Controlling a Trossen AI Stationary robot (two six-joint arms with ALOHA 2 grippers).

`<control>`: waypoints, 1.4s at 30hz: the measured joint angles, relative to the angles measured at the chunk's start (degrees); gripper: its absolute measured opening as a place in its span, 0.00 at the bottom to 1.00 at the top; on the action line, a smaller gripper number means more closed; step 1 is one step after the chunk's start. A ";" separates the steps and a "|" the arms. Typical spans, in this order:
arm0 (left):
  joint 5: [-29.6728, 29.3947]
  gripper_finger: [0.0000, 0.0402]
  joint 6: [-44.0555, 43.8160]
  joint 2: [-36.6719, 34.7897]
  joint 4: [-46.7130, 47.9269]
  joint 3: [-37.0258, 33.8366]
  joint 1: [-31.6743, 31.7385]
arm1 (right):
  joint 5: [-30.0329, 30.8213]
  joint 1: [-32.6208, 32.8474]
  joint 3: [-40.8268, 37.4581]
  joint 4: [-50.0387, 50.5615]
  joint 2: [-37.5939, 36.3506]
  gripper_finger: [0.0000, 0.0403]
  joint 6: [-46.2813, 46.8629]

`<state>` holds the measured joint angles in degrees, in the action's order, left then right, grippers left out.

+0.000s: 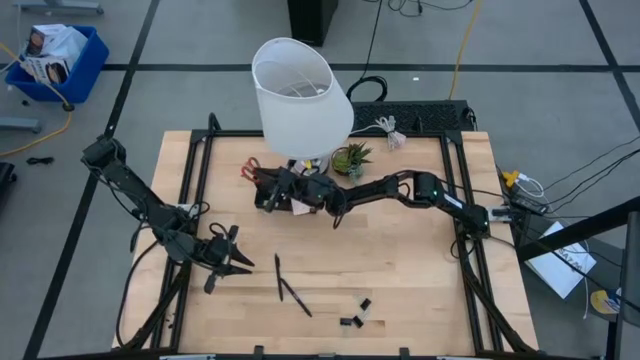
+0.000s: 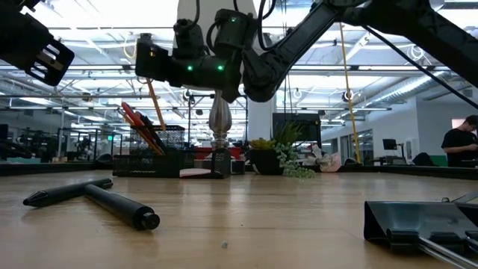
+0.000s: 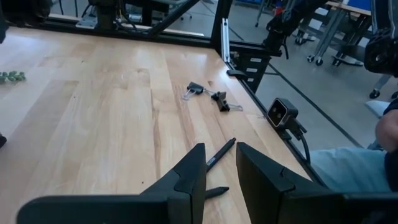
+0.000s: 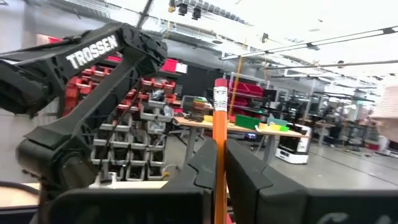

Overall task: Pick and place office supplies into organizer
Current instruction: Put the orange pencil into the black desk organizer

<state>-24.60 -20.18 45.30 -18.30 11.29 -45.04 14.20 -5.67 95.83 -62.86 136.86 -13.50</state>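
The black organizer stands on the table near the lamp's base, with red-handled scissors sticking up out of it. My right gripper hovers right above it, shut on an orange pencil. Two black pens lie on the wood near the front, and black clips lie to their right. My left gripper is open above the table at the front left, with nothing between its fingers; the pens lie just beyond its tips. My right gripper pinches the orange pencil's shaft between its two fingers, which lie across it. The eraser end sticks out past the fingers. In the low view the pencil slants down from the gripper into the organizer.
The big white-shaded lamp stands at the far middle, its stem right beside the organizer. A small green potted plant is to its right. Bare wood lies between the pens and the organizer. A person stands in the room at the right.
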 joint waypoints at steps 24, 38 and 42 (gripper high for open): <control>-1.42 0.23 -0.52 0.02 1.99 0.00 0.00 | -5.36 -0.24 0.00 -3.16 0.00 0.04 -7.36; -1.49 0.23 -1.31 0.01 2.18 0.00 0.00 | -5.47 -0.20 0.00 -4.97 0.00 0.04 -7.37; -1.46 0.23 -1.14 0.02 2.23 0.00 0.01 | -5.47 -0.22 0.00 -4.99 0.00 0.04 -8.30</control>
<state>-26.06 -21.33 45.32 -16.08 11.29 -45.02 8.73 -5.89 95.83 -67.85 136.86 -21.80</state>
